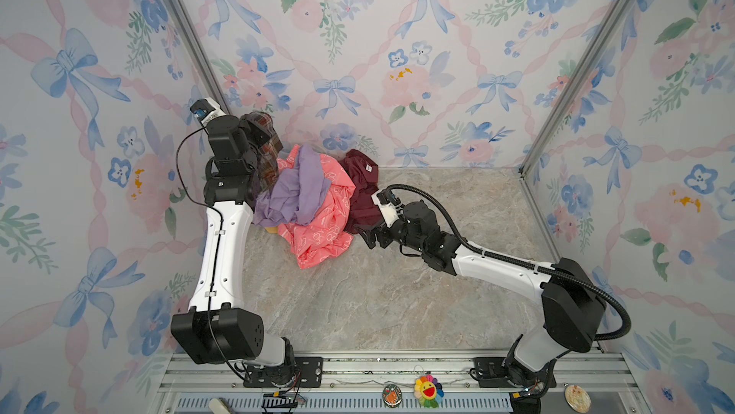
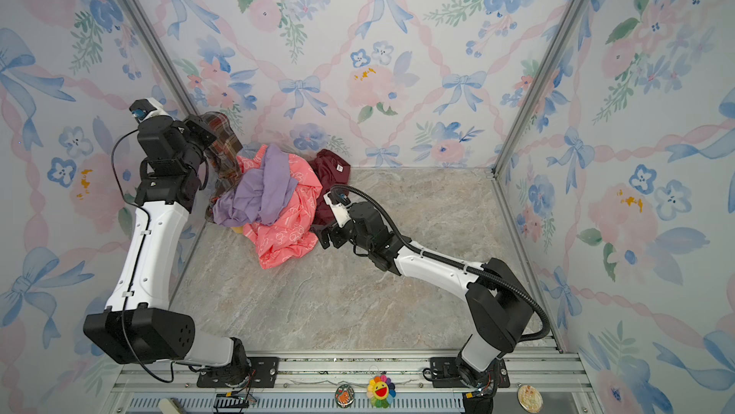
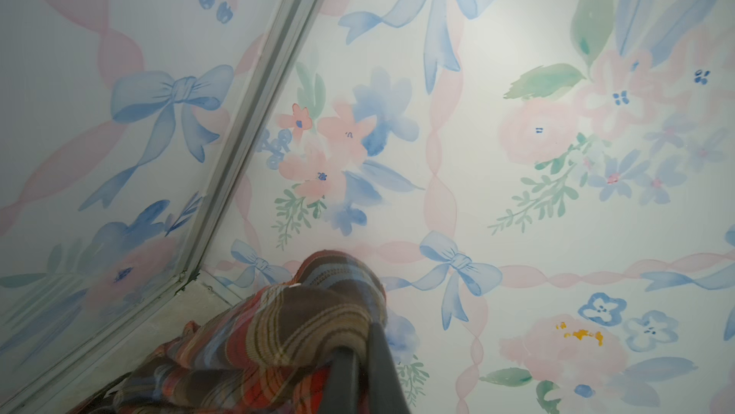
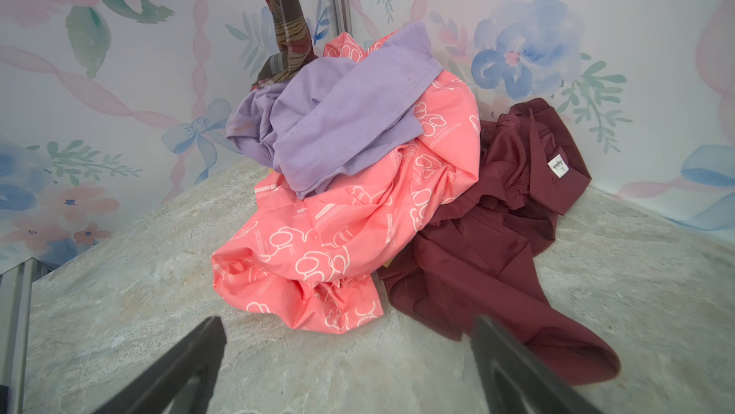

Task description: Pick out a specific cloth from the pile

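My left pincer (image 1: 265, 134) is closed together on the cloth (image 1: 269, 161), the plaid one in brown, orange-red and grey-blue checks. I hold it high, close to the back left corner of the flowered walls. In the left wrist view the plaid fabric (image 3: 278, 332) is bunched over and around my two dark fingers (image 3: 382, 368), and a fold of it stands up above their tips.

From this grip the cloth hangs down as a narrow strip. In the right wrist view the strip (image 4: 287, 22) comes down from the upper edge and its lower end goes behind the lilac garment (image 4: 338, 121), so this end is in the pile (image 1: 314, 205). How much of it lies under there I cannot tell.

The pile sits on the marble-patterned table (image 1: 397, 296) against the back wall, just beside my left arm. The lilac garment lies on top, the coral-pink cloth (image 1: 324, 233) with white print is under it and spreads toward the front, and the maroon garment (image 1: 364, 193) with a white tag lies on the right side. A small mustard-yellow bit (image 1: 272, 229) shows at the lower left edge.

My right pincer (image 1: 366, 235) is well above the table, just beside the coral-pink and the maroon fabric. Its jaws stand wide apart and nothing is between them. The plaid cloth is on the far side of the pile from this pincer, well apart from it.
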Tool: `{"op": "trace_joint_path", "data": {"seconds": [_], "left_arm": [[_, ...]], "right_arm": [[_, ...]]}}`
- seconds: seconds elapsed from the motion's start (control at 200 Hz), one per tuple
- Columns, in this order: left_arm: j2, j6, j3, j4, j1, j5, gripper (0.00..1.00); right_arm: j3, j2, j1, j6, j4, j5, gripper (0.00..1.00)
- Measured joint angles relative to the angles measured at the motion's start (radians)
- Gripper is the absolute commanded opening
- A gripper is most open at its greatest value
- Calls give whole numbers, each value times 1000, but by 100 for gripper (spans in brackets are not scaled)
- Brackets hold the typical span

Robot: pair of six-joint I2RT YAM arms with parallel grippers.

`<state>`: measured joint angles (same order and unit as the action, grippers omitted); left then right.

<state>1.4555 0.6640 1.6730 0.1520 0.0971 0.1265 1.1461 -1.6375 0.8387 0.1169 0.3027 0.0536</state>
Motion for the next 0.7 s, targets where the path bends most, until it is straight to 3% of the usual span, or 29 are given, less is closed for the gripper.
{"op": "trace_joint_path", "data": {"seconds": [0.15,0.38,0.7], "left_arm": [[0,-3,21,3,-6,-70,0],[-7,-14,3,7,-17,-159,0],[-154,-64,-242,-3,-55,-253,0]], "right_arm": [[134,-81,20,14,66,6,99],[381,-331,84,60,288,-47,97],[517,-595,125,139,568,-146,97]]}}
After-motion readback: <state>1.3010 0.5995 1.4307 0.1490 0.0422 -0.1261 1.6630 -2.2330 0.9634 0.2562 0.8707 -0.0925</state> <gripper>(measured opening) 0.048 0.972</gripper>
